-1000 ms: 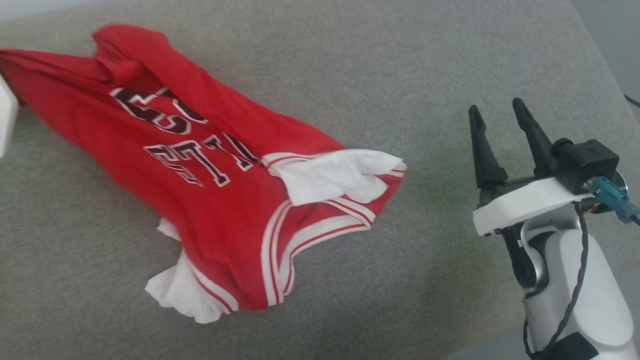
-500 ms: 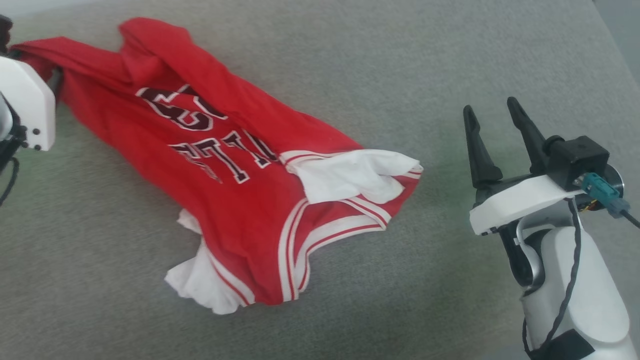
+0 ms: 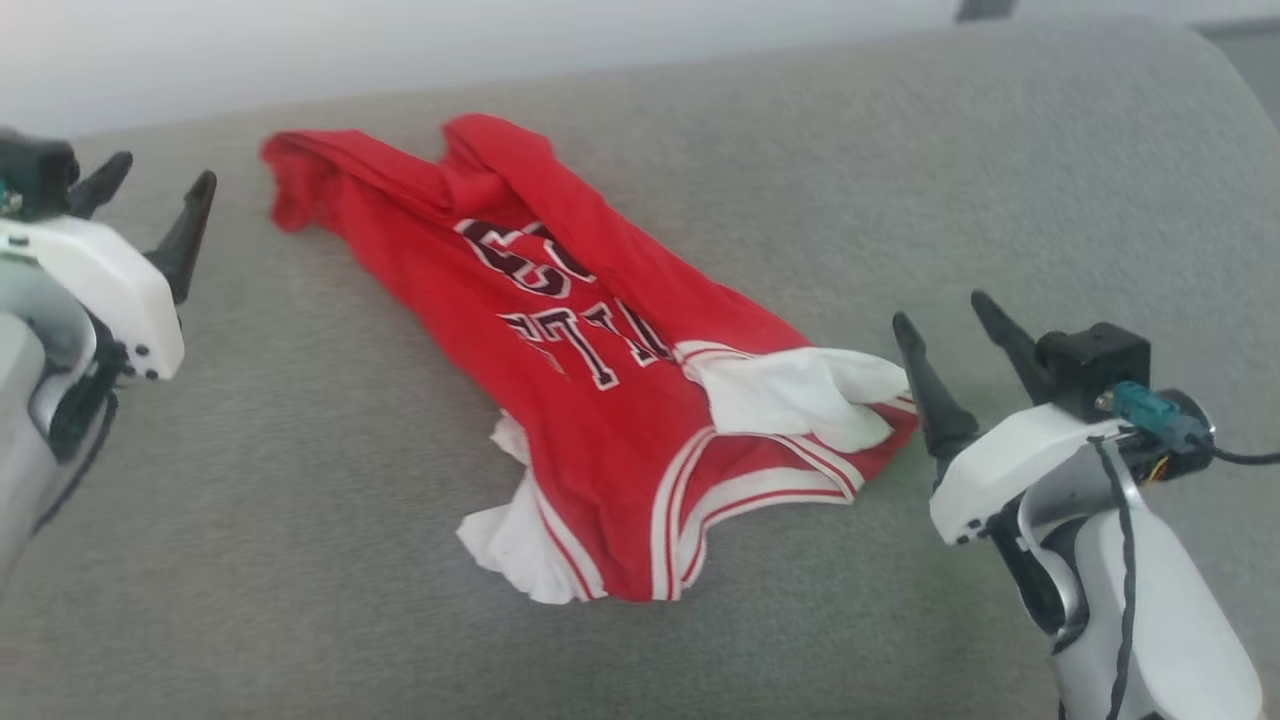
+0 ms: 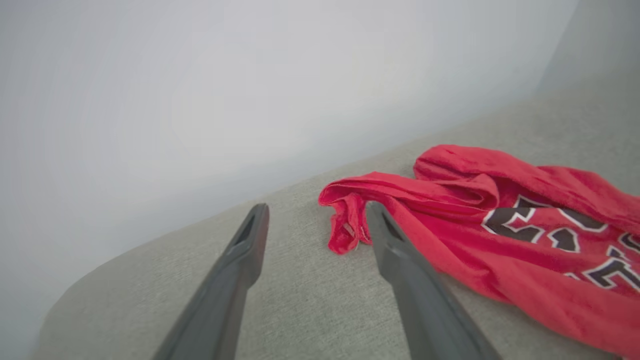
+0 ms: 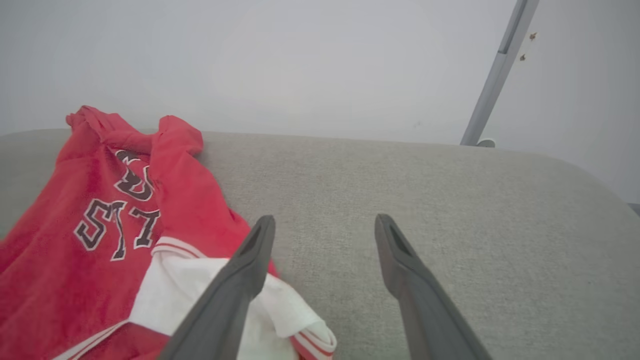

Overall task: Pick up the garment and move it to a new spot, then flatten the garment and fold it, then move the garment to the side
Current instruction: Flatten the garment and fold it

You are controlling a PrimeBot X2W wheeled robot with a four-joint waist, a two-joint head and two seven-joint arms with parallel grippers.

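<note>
Garment (image 3: pixel 590 400) tip near far edge; grey surface (image 3: pixel 1000 180) open rightward.

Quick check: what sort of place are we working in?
Likely a bare indoor room or lab: the shirt lies on a grey padded fabric surface, with a plain pale wall and a metal pole behind.

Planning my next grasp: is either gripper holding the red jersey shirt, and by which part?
Nothing is held. The left gripper and right gripper are open; the red white-sleeved jersey shirt lies free.

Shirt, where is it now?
In the head view, the shirt lies crumpled on the grey cushion, between the left fingers and the right fingers.
</note>
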